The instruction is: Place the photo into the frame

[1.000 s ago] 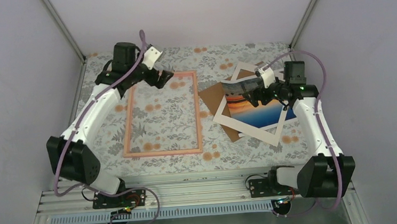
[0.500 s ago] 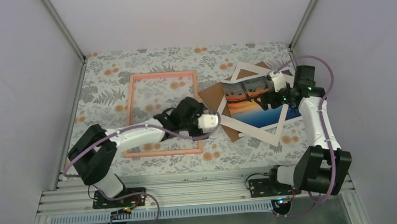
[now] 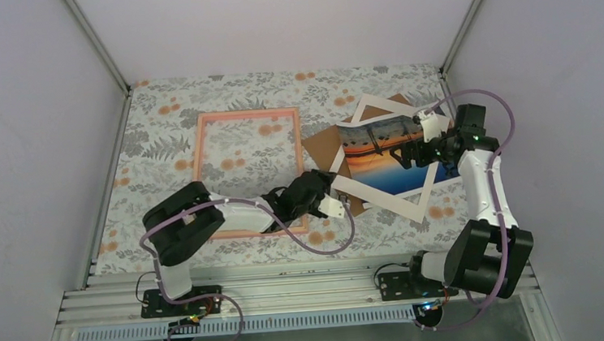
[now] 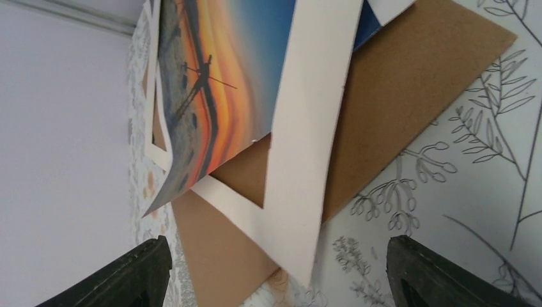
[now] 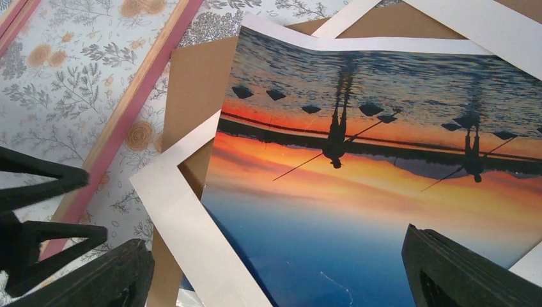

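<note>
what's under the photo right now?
A white mat and a brown board stick out from under the photo; one mat strip crosses over its blue end. What lies beneath its middle is covered.

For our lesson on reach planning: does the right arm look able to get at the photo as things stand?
Probably yes. The right gripper hangs open above the photo, whose face is mostly bare; only one corner slips under the white mat, which might snag.
</note>
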